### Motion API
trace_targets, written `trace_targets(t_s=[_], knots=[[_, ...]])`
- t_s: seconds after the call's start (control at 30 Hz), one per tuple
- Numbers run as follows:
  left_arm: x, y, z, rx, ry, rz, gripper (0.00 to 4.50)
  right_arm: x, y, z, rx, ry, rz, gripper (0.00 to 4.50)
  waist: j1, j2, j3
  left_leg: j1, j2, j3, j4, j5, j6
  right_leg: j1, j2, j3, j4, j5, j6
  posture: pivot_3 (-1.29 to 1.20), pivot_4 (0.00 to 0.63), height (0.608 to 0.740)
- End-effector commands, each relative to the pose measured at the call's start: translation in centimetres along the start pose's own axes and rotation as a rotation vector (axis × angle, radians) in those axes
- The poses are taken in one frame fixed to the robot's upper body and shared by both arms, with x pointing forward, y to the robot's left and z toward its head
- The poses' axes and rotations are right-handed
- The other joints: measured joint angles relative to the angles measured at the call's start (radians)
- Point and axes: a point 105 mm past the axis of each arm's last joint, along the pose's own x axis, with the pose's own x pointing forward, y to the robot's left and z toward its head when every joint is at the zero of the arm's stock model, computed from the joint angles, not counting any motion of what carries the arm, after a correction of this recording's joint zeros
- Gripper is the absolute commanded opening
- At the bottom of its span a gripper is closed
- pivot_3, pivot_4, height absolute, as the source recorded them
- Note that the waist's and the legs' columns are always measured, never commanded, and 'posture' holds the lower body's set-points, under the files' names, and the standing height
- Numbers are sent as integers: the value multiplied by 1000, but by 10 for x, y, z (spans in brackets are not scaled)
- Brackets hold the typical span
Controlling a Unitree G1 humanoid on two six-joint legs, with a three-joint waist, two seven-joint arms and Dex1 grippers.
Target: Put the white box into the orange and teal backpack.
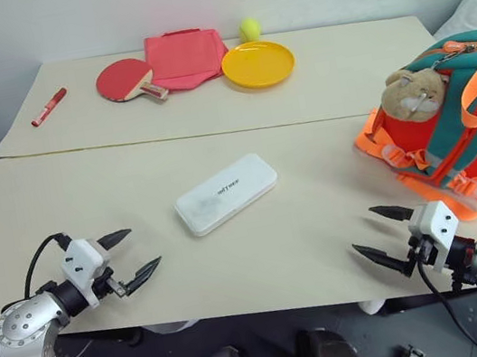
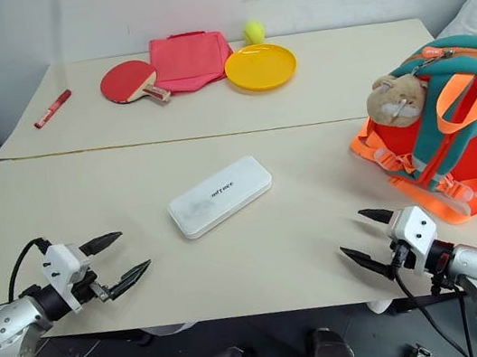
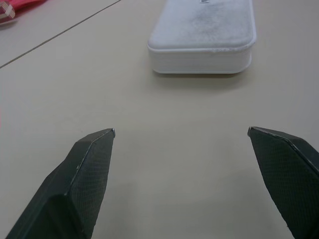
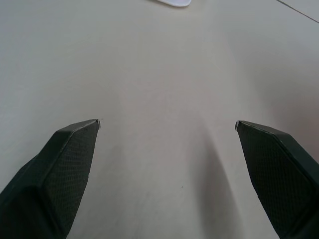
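The white box (image 1: 225, 193) lies flat in the middle of the near table, dark lettering on its top; its short end fills the far part of the left wrist view (image 3: 202, 35). The orange and teal backpack (image 1: 459, 128) stands at the right edge, a tan plush charm (image 1: 413, 92) on its front. My left gripper (image 1: 137, 253) hovers open over the table's front left, pointing toward the box with nothing between its fingers. My right gripper (image 1: 369, 232) is open and empty at the front right, just below the backpack's straps.
On the far table sit a red paddle (image 1: 125, 78), a pink flat pouch (image 1: 185, 57), a yellow plate (image 1: 258, 63), a yellow-green ball (image 1: 249, 27) and a red marker (image 1: 49, 107). A seam (image 1: 213, 133) runs between the two tables.
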Motion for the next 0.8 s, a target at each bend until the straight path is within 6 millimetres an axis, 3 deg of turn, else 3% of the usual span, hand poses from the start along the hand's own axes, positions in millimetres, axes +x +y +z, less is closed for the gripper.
trace_targets(t_s=[0.03, 0.3, 0.37, 0.47, 0.6, 0.73, 0.8], knots=[[-2, 2, 11, 19, -30, 0, 4500, 1, -1, 10, -34, -40, -7, 4466, 0, 0, 0, 0, 0, 0, 0, 0, 0, 0, 0, 0, 0, 0, 0, 0, 150, 740], [-3, -4, 16, -88, -28, -85, 4500, 16, -7, 28, -19, -128, -32, 4466, -1, 0, 0, 0, 0, 0, 0, 1, 1, 0, 0, 0, 0, 0, 0, 0, 150, 740], [-3, -4, 16, -98, -20, -89, 4500, 25, -9, 41, 6, -173, -35, 4088, -1, 0, 0, 0, 0, 0, 0, 1, 1, 0, 0, 0, 0, 0, 0, 0, 150, 740], [0, 4, 19, -100, -33, -39, 3896, 43, -8, 57, -9, -166, -21, 3161, -4, 0, 0, 0, 0, 0, 0, 1, 1, 0, 0, 0, 1, 0, 0, 0, 150, 740], [12, 13, 25, -130, -68, 58, 2648, 72, -13, 67, -25, -60, -70, 1752, -2, 0, 0, 0, 0, 0, 1, 0, -2, -1, -1, 0, 1, 0, 0, 0, 150, 740], [25, 8, 26, -198, -85, 99, 1337, 103, -25, 81, 22, -17, -183, 320, -3, 0, 0, -1, 0, 0, 0, 1, 0, -1, 0, 0, 3, 0, 0, 0, 150, 740], [31, 5, 27, -224, -90, 112, 725, 115, -28, 86, 18, 1, -213, 0, -4, 0, 0, -1, 0, 0, 1, 1, 0, -2, 0, 0, 6, 0, 0, 0, 150, 740]])
